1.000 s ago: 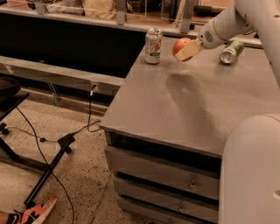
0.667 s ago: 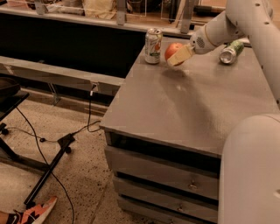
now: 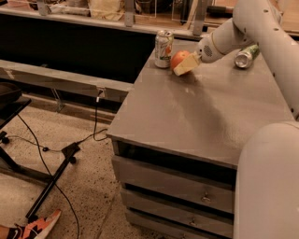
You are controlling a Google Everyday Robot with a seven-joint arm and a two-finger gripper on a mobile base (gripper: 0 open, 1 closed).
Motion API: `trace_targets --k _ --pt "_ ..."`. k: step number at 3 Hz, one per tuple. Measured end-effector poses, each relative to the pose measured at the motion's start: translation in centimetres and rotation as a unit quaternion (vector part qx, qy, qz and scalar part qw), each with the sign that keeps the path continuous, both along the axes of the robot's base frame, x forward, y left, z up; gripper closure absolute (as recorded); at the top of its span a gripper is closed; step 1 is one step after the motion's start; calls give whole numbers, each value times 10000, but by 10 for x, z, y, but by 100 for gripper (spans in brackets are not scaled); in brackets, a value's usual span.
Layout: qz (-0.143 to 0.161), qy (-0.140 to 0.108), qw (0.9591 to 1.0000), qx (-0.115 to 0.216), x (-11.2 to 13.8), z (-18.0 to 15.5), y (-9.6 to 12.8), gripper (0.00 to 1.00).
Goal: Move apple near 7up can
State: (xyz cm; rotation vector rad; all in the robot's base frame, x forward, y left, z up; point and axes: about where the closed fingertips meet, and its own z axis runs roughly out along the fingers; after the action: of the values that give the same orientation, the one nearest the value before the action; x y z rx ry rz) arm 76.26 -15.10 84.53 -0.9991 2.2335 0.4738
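Observation:
The apple (image 3: pixel 178 59) is round and orange-red, resting on the far left part of the grey table (image 3: pixel 201 116). My gripper (image 3: pixel 184 64) reaches in from the right and is opening around the apple; one pale finger (image 3: pixel 185 66) shows in front of it. The 7up can (image 3: pixel 163 48), whitish-silver with green print and a red spot, stands upright just left of the apple, a small gap apart. The apple's underside is hard to judge.
A green can with a silver end (image 3: pixel 245 55) lies on its side at the back right of the table. My white arm (image 3: pixel 261 28) crosses the right side. Drawers (image 3: pixel 177 186) front the table. A shelf (image 3: pixel 93 11) runs behind; cables and a stand (image 3: pixel 60 163) lie on the floor.
My gripper has carried the apple leftward and down, from mid-back of the table to right beside the 7up can. The cans have not moved.

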Motion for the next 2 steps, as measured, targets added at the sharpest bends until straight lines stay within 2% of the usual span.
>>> trace_targets --k 1,2 --pt "25 45 10000 50 -3 -3 3 8" --pt "50 49 9999 105 -6 -3 1 0"
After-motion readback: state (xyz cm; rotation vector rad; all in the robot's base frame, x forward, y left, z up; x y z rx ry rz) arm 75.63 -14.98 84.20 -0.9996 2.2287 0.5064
